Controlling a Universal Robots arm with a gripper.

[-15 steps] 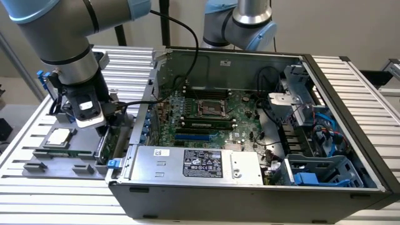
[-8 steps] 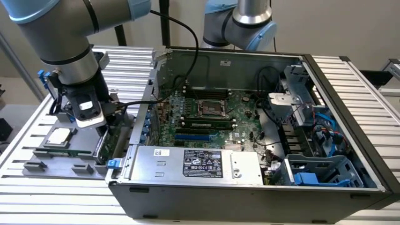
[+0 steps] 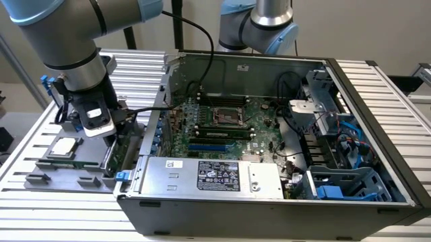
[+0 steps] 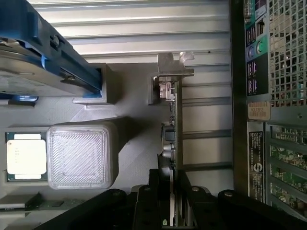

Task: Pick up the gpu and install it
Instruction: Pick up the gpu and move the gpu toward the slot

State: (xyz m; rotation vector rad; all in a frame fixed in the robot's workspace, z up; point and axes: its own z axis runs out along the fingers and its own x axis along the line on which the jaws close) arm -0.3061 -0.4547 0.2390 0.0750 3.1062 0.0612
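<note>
gpu (image 4: pixel 176 124) stands on edge in the grey tray (image 4: pixel 129 120), green board face toward the case (image 4: pixel 268 120), silver bracket (image 4: pixel 172 72) at the end away from the gripper (image 4: pixel 170 184). In the exterior view the gpu (image 3: pixel 121 154) sits at the tray's (image 3: pixel 40 174) edge nearest the case (image 3: pixel 269 212), just beside its outer wall, not inside it.

Fingers (image 4: pixel 154 191) sit one on each face of the card's upper edge and look clamped on it (no gap visible either side). The card's lower edge is down in the tray slot. In the exterior view the gripper (image 3: pixel 113 137) hangs straight down from the arm over that spot.

Also on the tray:
- CPU chip (image 4: pixel 26 155) lying flat, next to a square grey block (image 4: pixel 79 155); the chip (image 3: pixel 64 147) is to the exterior view's left of the gripper.
- Hard drive in a blue frame (image 4: pixel 29 57), propped at a tilt.

Case lies open on the slatted surface (image 3: pixel 67 212). Motherboard (image 3: pixel 229 126) is exposed, power supply (image 3: pixel 209 176) along the near side.
</note>
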